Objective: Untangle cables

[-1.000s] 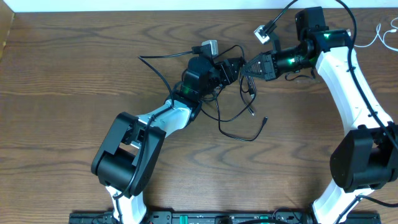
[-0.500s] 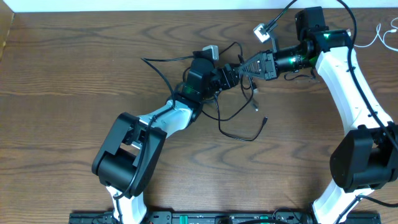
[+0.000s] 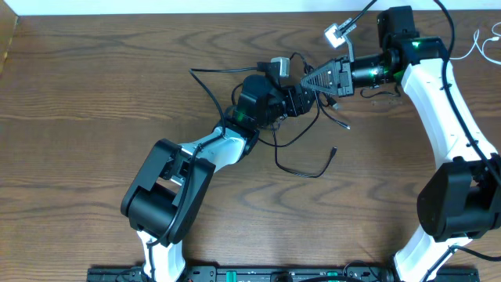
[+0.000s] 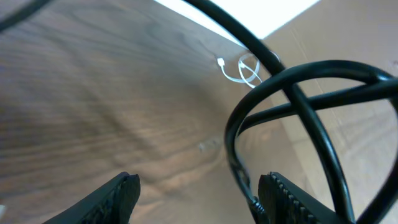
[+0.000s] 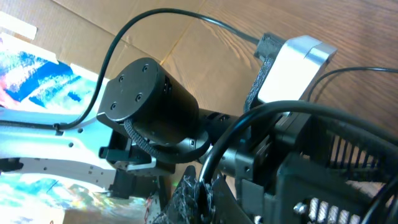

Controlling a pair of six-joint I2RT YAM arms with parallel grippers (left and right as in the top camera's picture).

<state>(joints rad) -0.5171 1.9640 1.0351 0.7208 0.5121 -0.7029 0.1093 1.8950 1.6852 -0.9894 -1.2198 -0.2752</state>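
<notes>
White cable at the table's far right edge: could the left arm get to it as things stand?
Probably not. The white cable lies past the right arm, which crosses the way, and the left end effector hangs open amid the black cable's loops.

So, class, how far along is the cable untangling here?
Done: the thin white cable lies well apart from the tangle. In hand: right fingers pinch the thin black cable, left fingers open beside its loops. To do: those loops are crossed.
</notes>
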